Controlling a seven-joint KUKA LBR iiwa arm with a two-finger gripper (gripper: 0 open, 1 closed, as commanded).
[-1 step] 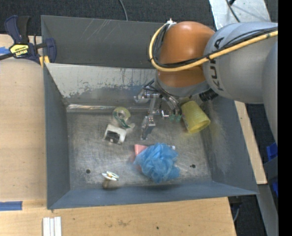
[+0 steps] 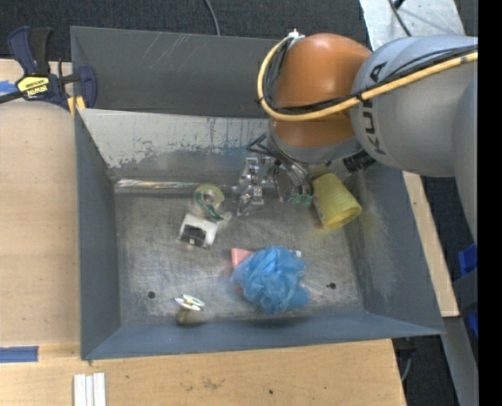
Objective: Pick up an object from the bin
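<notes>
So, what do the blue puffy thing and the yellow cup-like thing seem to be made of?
The blue puffy thing, near the front wall of the bin: probably gathered plastic mesh, like a bath sponge; it looks ruffled and matte, with many small folds. The yellow cup-like thing, on its side by the right wall: probably smooth plastic, perhaps foam; even colour, slight sheen.

You have a yellow cup lying on its side at the right, a blue mesh puff toward the front touching a pink scrap, and a small white-and-black block further left.
</notes>
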